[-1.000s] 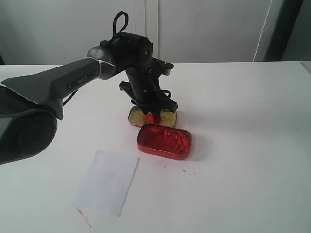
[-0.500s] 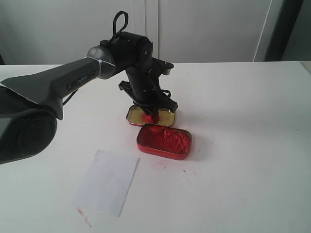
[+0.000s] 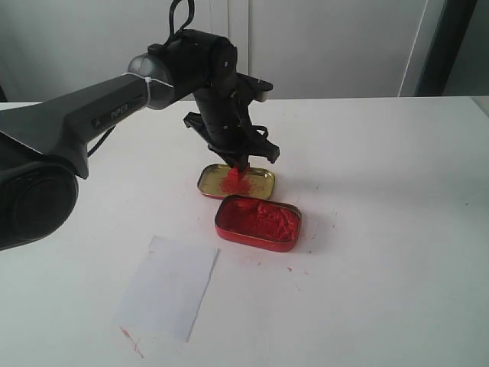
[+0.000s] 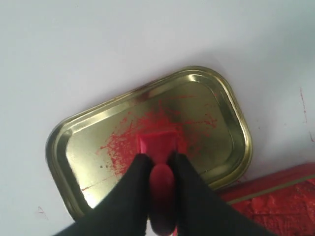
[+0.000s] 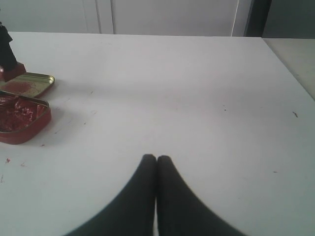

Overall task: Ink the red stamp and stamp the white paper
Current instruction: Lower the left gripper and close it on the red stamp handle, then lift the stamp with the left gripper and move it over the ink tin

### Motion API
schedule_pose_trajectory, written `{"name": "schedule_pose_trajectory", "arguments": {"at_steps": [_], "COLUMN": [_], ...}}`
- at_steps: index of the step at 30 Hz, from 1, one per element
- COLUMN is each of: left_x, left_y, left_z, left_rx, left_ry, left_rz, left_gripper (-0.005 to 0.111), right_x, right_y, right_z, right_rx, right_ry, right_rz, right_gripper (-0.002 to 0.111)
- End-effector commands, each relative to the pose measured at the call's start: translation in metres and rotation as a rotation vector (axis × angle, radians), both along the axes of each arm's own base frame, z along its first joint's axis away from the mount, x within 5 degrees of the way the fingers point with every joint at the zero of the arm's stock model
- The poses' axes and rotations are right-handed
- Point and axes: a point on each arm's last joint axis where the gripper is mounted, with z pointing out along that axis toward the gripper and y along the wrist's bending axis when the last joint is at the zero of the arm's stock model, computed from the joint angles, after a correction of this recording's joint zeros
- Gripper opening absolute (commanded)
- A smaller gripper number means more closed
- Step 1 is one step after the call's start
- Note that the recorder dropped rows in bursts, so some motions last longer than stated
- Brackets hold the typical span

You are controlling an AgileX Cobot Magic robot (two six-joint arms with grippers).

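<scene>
The left gripper [image 4: 158,158] had its two black fingers [image 4: 133,187] closed narrowly on the handle of the small all-red stamp with a square block base [image 4: 158,146]. It held the stamp upright, base downward, over the red smear in the middle of the shallow gold-coloured metal tin lid [image 3: 261,177]; whether the base touched the lid could not be told. Just beside the lid, on its nearer side in the exterior view, sat the oblong red tin of lumpy red paste [image 3: 258,222]. The thin white rectangular sheet of paper [image 3: 168,284] lay flat on the white table [image 3: 382,229], a small gap from the red tin, nearer and to the left. The right gripper [image 5: 156,160] hung over the table with its black fingertips pressed together, holding nothing
</scene>
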Motion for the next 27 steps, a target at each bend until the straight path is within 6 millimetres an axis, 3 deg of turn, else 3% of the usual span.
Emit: {"name": "schedule_pose_trajectory", "arguments": {"at_steps": [1,10,21,27], "left_x": [-0.003,-0.011,-0.03,-0.044], "left_y": [0.0,-0.001,0.002,-0.006], "left_z": [0.01,0.011,0.041,0.047], "left_rx": [-0.004,0.007,0.021,0.008], "left_ry": [0.0,0.05,0.076,0.098], "left_rz": [-0.003,-0.127,-0.339,-0.485], "left_gripper": [0.0,0.0,0.0,0.0], "right_x": [0.0,0.0,0.0,0.0], "right_y": [-0.001,-0.001,-0.001,-0.001], "right_z": [0.0,0.0,0.0,0.0], "right_rx": [-0.006,-0.006,-0.006,-0.006], "right_ry": [-0.014,-0.014,-0.014,-0.014], "right_rz": [-0.007,-0.007,-0.007,-0.007], "right_gripper": [0.0,0.0,0.0,0.0]}}
